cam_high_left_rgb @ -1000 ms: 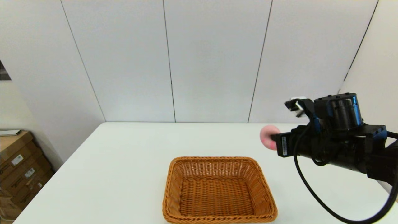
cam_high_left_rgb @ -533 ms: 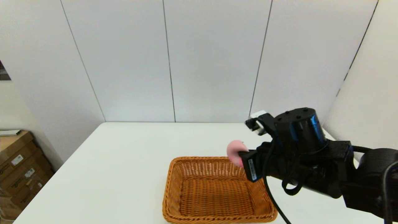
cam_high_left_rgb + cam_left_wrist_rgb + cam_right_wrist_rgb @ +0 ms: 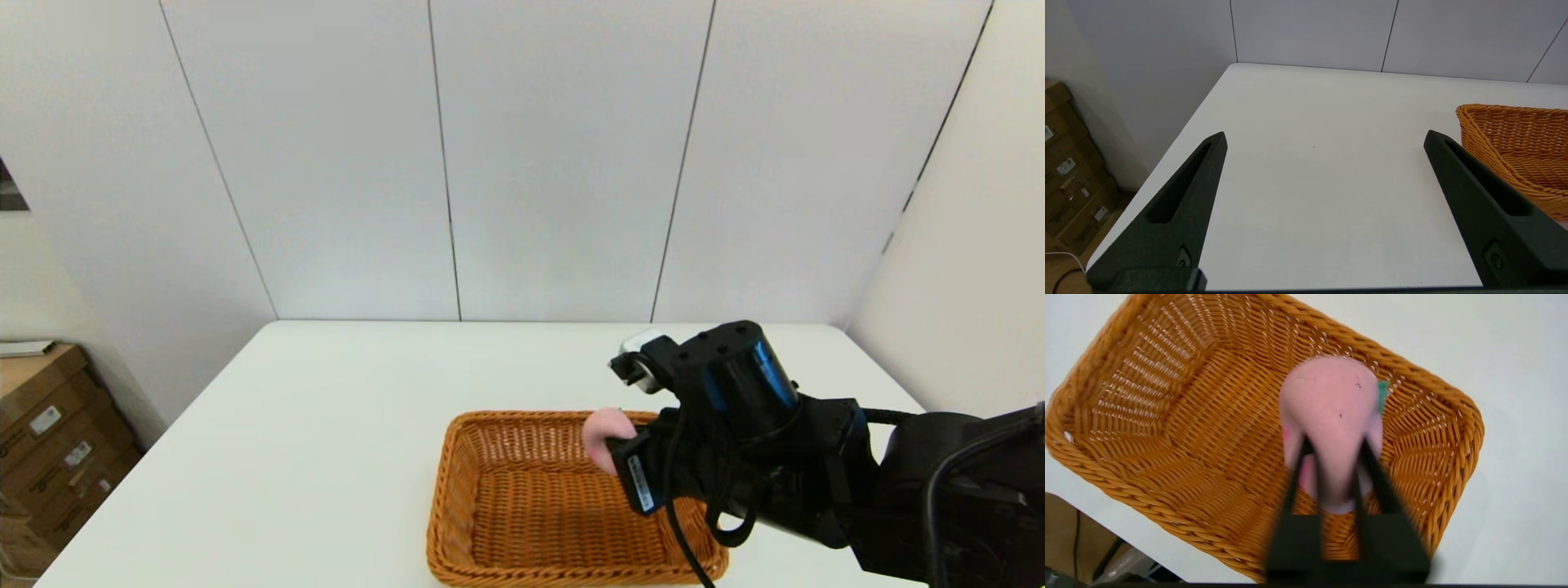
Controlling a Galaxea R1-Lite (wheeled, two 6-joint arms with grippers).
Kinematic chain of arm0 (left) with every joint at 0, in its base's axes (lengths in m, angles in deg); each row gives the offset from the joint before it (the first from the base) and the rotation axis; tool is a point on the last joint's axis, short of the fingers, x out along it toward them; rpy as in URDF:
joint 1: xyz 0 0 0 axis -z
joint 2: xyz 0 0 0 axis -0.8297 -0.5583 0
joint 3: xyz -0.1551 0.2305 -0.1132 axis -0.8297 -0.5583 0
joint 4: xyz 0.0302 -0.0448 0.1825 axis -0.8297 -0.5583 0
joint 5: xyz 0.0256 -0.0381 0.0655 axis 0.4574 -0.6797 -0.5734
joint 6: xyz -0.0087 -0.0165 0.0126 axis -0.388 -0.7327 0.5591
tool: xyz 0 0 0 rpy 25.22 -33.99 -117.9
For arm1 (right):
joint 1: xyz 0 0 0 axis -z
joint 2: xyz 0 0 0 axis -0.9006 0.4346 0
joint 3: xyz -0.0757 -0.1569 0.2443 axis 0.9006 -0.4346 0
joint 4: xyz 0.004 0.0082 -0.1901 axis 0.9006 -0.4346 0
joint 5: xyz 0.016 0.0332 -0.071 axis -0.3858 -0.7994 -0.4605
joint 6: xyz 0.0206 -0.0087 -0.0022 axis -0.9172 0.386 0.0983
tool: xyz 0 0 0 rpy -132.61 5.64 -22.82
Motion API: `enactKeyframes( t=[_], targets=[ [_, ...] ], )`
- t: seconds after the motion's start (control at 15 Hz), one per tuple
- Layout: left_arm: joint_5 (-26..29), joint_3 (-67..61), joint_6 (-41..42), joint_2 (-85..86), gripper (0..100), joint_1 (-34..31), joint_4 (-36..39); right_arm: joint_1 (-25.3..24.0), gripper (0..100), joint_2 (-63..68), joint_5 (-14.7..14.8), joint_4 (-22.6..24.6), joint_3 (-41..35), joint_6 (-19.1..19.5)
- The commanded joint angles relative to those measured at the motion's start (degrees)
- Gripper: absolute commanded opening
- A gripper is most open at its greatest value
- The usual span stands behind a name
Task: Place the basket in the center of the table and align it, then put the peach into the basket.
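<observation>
right tool [image 3: 608,447]: moved from over the bare bench [image 3: 343,425] at the robot's right, leftward and down, now above the basket's [image 3: 457,498] right half | peach [image 3: 602,434]: carried along in the closed fingers, from beside the basket to over its far-right inner wall | arm: more of it in head view

Big pale gray wall panels [image 3: 555,155] with thin dark lines between them stand at the back, and brown cardboard boxes [image 3: 49,445] with little white labels are stacked low by the left wall.
</observation>
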Motion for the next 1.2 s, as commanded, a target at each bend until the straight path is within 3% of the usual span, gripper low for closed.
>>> enactKeyframes(
  t=[0.07,0.2,0.4,0.47,0.6,0.67,0.73,0.87,1.07,1.2],
  targets=[
    [0.0,0.0,-0.1,0.0,100,0.0,0.0,0.1,100,-1.0,0.0,0.8,0.3,-0.6],
    [0.0,0.0,-0.1,0.0,100,0.0,0.0,1.5,100,-3.6,0.2,0.8,0.4,-1.7],
    [0.0,0.0,-0.1,0.0,100,0.0,0.0,7.7,100,-8.3,0.3,0.1,0.6,-1.7],
    [0.0,0.0,-0.1,0.0,100,0.0,0.0,10.8,100,-10.1,3.1,0.1,0.4,-1.7],
    [0.0,0.0,-0.1,0.0,100,0.0,0.0,12.3,100,-16.2,10.5,0.3,-2.7,-1.6],
    [0.0,0.0,-0.1,0.0,100,0.0,0.0,12.6,100,-20.4,11.7,0.1,-4.8,-1.2],
    [0.0,0.0,-0.1,0.0,100,0.0,0.0,13.1,100,-24.9,11.9,0.0,-6.8,-0.5],
    [-0.1,0.0,-0.3,0.0,100,0.0,0.0,20.2,100,-34.3,11.6,0.0,-11.4,4.3],
    [-0.1,0.0,-0.4,0.0,100,0.0,0.0,23.5,100,-47.5,11.8,-0.6,-20.1,5.7],
    [-0.1,0.0,-0.4,0.0,100,0.0,0.0,31.2,100,-57.6,11.1,-3.3,-25.7,8.1]
  ],
)
